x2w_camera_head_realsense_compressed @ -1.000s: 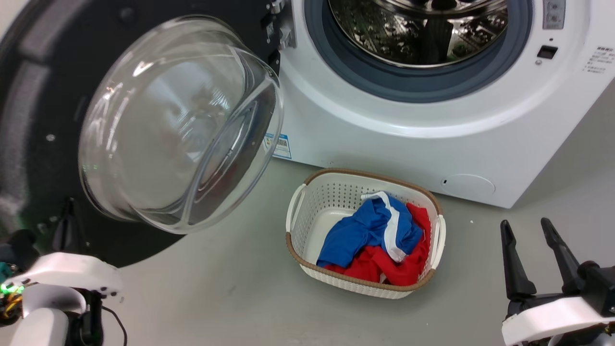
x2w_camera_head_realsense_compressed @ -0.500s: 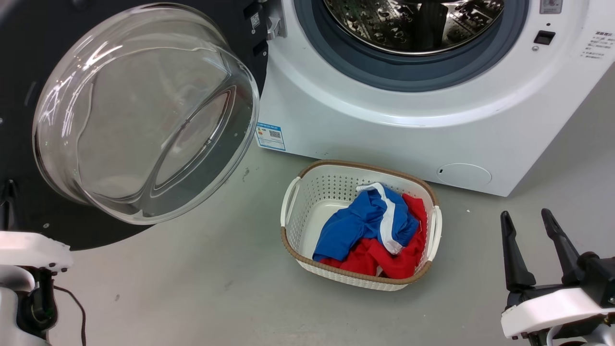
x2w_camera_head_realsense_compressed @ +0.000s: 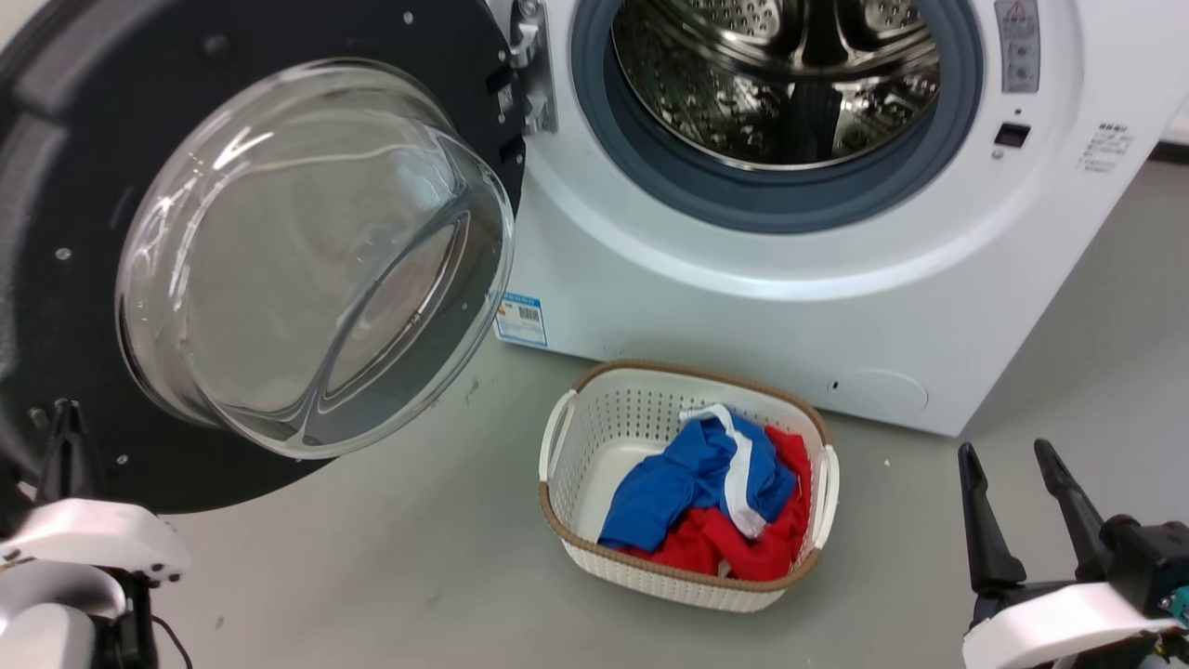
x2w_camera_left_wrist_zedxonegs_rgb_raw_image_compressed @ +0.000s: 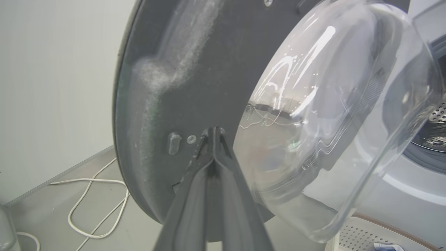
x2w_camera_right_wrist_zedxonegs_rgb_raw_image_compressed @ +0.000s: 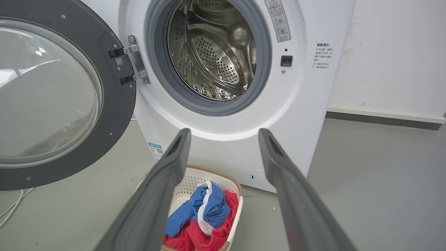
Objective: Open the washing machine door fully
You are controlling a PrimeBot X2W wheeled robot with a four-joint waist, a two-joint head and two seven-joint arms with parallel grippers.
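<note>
The washing machine door (x2w_camera_head_realsense_compressed: 307, 28) is swung out to the left of the washing machine (x2w_camera_head_realsense_compressed: 697, 307), inner side facing me, its clear glass bowl (x2w_camera_head_realsense_compressed: 307, 260) bulging forward. My left gripper (x2w_camera_head_realsense_compressed: 63, 413) is shut with nothing in it. In the left wrist view its tips (x2w_camera_left_wrist_zedxonegs_rgb_raw_image_compressed: 213, 131) rest against the door's dark inner panel (x2w_camera_left_wrist_zedxonegs_rgb_raw_image_compressed: 195, 69), beside a screw left of the bowl. My right gripper (x2w_camera_head_realsense_compressed: 1005, 451) hangs open at the lower right, well clear of the machine; through its fingers (x2w_camera_right_wrist_zedxonegs_rgb_raw_image_compressed: 224, 132) I see the door (x2w_camera_right_wrist_zedxonegs_rgb_raw_image_compressed: 116, 104) and the steel drum (x2w_camera_right_wrist_zedxonegs_rgb_raw_image_compressed: 216, 55).
A white perforated basket (x2w_camera_head_realsense_compressed: 697, 376) holding blue and red clothes (x2w_camera_head_realsense_compressed: 706, 492) stands on the grey floor just in front of the machine. A white cable (x2w_camera_left_wrist_zedxonegs_rgb_raw_image_compressed: 90, 209) loops on the floor behind the door, near a pale wall (x2w_camera_left_wrist_zedxonegs_rgb_raw_image_compressed: 52, 87).
The whole head view has shifted, so the camera moved. My left gripper stays by the door's lower left part. The right gripper stays open in the same corner.
</note>
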